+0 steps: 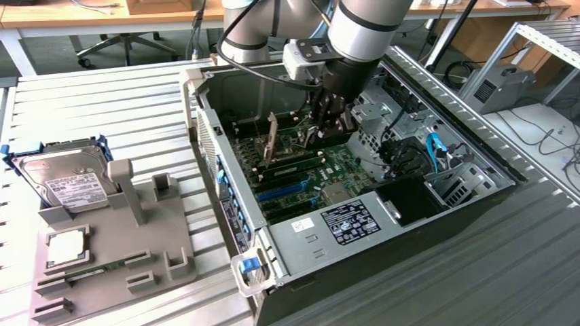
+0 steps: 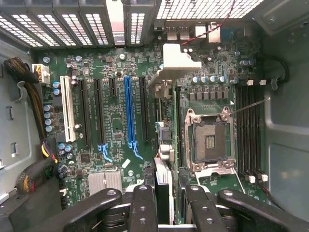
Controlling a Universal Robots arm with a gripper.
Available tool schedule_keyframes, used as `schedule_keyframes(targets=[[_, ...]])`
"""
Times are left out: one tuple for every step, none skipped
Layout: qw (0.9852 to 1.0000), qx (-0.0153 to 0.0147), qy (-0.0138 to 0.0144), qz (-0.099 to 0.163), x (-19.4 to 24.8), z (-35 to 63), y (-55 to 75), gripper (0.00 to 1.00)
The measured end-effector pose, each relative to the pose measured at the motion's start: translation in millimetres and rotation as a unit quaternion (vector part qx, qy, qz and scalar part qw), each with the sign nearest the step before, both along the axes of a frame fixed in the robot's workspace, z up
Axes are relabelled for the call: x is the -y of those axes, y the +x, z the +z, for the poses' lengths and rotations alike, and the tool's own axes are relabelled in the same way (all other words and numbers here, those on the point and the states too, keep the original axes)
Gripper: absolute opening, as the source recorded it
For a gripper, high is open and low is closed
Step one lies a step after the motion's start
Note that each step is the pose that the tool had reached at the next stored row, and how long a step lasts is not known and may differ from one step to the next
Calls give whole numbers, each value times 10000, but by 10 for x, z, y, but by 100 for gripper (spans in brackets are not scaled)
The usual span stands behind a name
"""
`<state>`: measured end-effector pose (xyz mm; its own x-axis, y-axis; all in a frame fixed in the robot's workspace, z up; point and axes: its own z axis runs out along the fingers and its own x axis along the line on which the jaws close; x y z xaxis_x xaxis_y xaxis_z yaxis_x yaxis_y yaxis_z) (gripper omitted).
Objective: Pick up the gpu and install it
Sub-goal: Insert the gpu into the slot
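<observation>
Hand [image 2: 166,203] clamped on upright gpu [image 2: 164,145] inside open computer case [image 1: 480,204], just above green motherboard [image 2: 116,121].

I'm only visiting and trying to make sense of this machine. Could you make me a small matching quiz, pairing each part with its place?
1 silver hard drive with white label
2 thin dark gpu card
3 long blue plastic slot

a empty, on the green board
b propped on the grey holder
c in the black gripper

Pairs: 1-b, 2-c, 3-a
</observation>
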<state>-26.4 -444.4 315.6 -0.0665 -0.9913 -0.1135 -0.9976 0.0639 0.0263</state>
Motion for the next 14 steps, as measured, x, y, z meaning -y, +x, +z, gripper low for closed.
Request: schedule_keyframes(targets=[[10000, 0, 0, 0, 0, -3, -5, 29], [10000, 0, 0, 0, 0, -6, -11, 29], [10000, 0, 0, 0, 1, -9, -17, 29], [10000, 0, 0, 0, 1, -10, -22, 29], [10000, 0, 0, 0, 1, -14, -25, 29], [10000, 0, 0, 0, 3, -17, -28, 29], [10000, 0, 0, 0, 6, -19, -31, 29], [10000, 0, 0, 0, 11, -20, -33, 29], [10000, 0, 1, 0, 17, -22, -36, 29], [10000, 0, 0, 0, 31, -23, -41, 29], [10000, 0, 0, -1, 42, -23, -45, 29], [10000, 0, 0, -1, 53, -24, -47, 29], [10000, 0, 0, -1, 63, -25, -50, 29], [10000, 0, 0, 0, 72, -26, -52, 29]])
